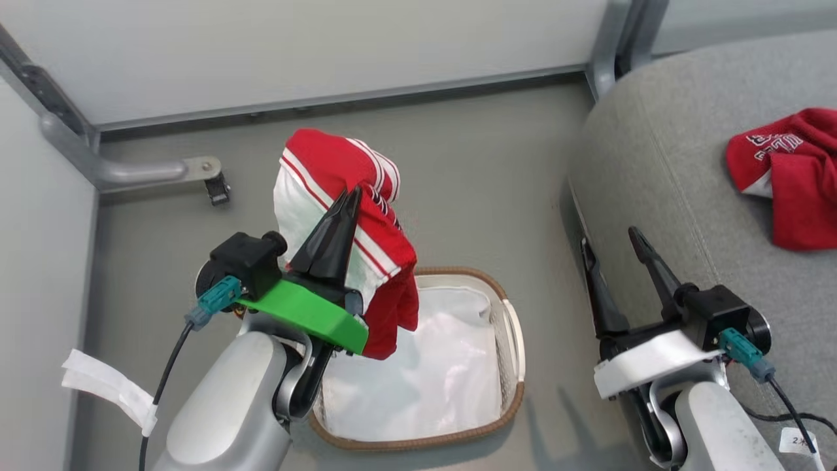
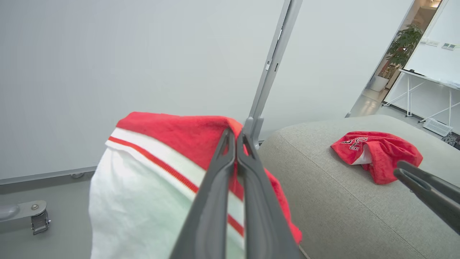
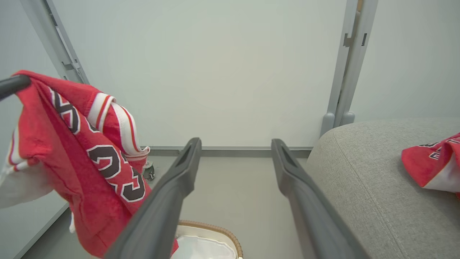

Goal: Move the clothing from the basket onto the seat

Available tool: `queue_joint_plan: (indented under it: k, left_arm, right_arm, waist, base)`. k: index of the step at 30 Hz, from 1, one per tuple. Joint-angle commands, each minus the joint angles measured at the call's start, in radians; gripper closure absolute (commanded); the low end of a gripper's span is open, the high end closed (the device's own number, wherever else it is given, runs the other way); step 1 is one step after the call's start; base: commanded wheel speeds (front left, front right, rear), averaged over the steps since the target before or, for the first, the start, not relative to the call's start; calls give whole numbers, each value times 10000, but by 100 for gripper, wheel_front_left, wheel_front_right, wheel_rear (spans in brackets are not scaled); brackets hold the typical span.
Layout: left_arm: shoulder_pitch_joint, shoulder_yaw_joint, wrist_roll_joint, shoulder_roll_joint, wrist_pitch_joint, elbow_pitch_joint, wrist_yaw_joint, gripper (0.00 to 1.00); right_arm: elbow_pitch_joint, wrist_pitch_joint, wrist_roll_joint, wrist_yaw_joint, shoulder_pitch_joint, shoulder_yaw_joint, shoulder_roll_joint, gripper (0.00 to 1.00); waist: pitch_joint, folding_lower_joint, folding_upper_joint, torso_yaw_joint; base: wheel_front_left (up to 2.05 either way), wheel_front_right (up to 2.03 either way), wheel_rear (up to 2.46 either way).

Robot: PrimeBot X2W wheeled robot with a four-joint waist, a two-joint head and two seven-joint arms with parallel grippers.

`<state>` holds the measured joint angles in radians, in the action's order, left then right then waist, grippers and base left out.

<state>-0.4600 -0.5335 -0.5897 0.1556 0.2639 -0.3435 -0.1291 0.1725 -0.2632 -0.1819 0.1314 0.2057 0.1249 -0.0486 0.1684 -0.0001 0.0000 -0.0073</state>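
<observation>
The grey seat (image 1: 654, 163) stands right of the basket (image 1: 516, 353) and carries the lettered red garment (image 1: 794, 176). The basket holds a white liner sheet (image 1: 444, 366). Above the basket's left side hangs the striped red-and-white garment (image 1: 340, 170), clamped in the left pincer (image 1: 351, 194). Right of the basket, the right pincer (image 1: 608, 237) has its fingers apart, empty.

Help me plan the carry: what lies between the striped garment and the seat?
Bare grey floor lies between striped garment and seat, in the head view.

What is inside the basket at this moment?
Inside the basket lies a white liner sheet. Its left part is hidden behind the left gripper and the striped red garment it holds.
</observation>
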Motion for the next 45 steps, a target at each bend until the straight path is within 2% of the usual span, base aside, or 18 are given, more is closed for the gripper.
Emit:
queue_joint_plan:
  k: [1, 8, 13, 18, 22, 26, 27, 28, 29, 32, 36, 37, 38, 39, 45]
  left_arm:
    - [145, 102, 160, -50, 4, 248, -28, 100]
    - [-89, 425, 404, -401, 4, 1038, -28, 100]
    - [-193, 424, 493, -637, 6, 1186, -28, 100]
    - [-121, 99, 426, -763, 4, 1267, -28, 100]
    - [-162, -304, 275, -861, 4, 1294, -28, 100]
    - [-274, -795, 60, -943, 5, 1362, -29, 100]
    - [-273, -908, 7, -953, 6, 1379, -29, 100]
    - [-272, -1022, -36, -958, 5, 1391, -29, 100]
    - [-257, -1097, -112, -965, 5, 1374, -29, 100]
    - [-237, -1180, -220, -981, 5, 1346, -29, 100]
    - [-91, -950, -130, -948, 5, 1233, 16, 100]
    - [-19, -876, -90, -915, 5, 1191, 45, 61]
    - [45, -829, -56, -883, 3, 1125, 74, 9]
    - [89, -687, -2, -855, 3, 1125, 77, 0]
    - [577, -118, 269, -574, 2, 899, 23, 0]
  right_arm:
    - [21, -23, -70, -14, -246, 44, -42, 0]
    - [-23, -23, -141, -14, -615, 728, -38, 0]
    - [-330, -23, -16, -14, -157, 2512, -38, 0]
    - [-369, -23, -207, -14, 580, 3762, -37, 0]
    - [329, -23, -222, -14, 1281, 4180, -48, 0]
    - [1555, -23, -521, -14, 1943, 4444, -37, 0]
    - [1801, -23, -649, -14, 2130, 4502, -37, 23]
    - [2009, -23, -726, -14, 2263, 4591, -37, 51]
    - [2211, -23, -926, -14, 2347, 4658, -37, 100]
    - [2433, -24, -1258, -14, 2582, 4524, -49, 100]
    - [2346, -23, -1411, -14, 2514, 4142, -46, 100]
    - [2266, -23, -1383, -14, 2446, 4045, -48, 100]
    - [2178, -23, -1413, -14, 2367, 3925, -46, 100]
    - [2050, -23, -1432, -14, 2294, 3796, -46, 100]
    - [1128, -23, -1259, -14, 1915, 2911, -43, 100]
  waist:
    - [-984, 1, 0, 608]
    - [-1485, 1, 0, 779]
    - [-1560, 1, 0, 860]
    - [-1571, 1, 0, 1088]
    - [-1582, 1, 0, 1416]
    - [-1597, 1, 0, 1855]
    - [-1610, 1, 0, 1966]
    - [-1611, 1, 0, 2070]
    - [-1606, 1, 0, 2175]
    - [-1540, 1, 0, 2356]
    - [-1419, 1, 0, 2259]
    - [-1392, 1, 0, 2166]
    - [-1365, 1, 0, 2059]
    - [-1320, 1, 0, 1889]
    - [-1007, 1, 0, 537]
  base:
    - [0, 0, 0]
    - [0, 0, 0]
    - [0, 0, 0]
    - [0, 0, 0]
    - [0, 0, 0]
    - [0, 0, 0]
    - [0, 0, 0]
    - [0, 0, 0]
    - [0, 0, 0]
    - [0, 0, 0]
    - [0, 0, 0]
    - [0, 0, 0]
    - [0, 0, 0]
    - [0, 0, 0]
    - [0, 0, 0]
